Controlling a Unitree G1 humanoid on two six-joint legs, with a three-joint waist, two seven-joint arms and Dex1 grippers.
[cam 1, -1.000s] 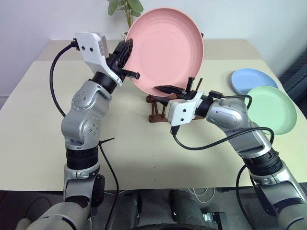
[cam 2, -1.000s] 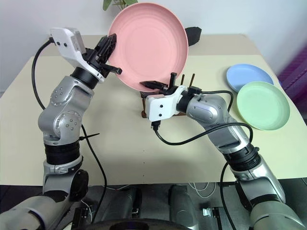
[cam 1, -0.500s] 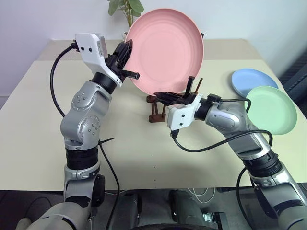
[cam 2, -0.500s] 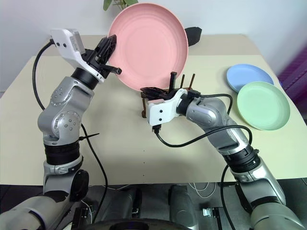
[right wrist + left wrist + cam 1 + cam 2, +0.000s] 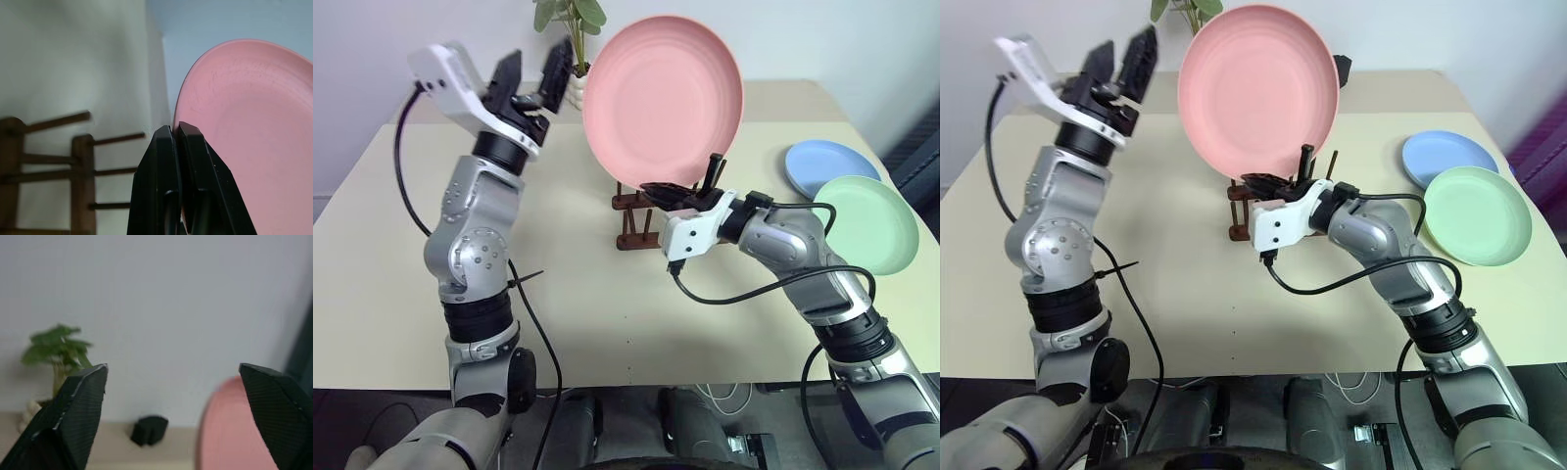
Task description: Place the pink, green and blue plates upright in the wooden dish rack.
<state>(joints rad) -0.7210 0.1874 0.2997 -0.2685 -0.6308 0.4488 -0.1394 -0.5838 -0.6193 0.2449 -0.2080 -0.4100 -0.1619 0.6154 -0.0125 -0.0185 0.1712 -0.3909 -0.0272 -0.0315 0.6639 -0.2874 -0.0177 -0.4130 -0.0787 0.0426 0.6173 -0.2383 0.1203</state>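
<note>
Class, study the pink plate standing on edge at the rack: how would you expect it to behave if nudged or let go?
The pink plate is probably stiff: pinched at its lower rim by the right gripper, it keeps its round shape. It may roll or tip, being round, on edge and leaning above the wooden dish rack. Its matte surface suggests a fair grip.

Bright, even light with soft shadows; wrist views look somewhat blurred.
</note>
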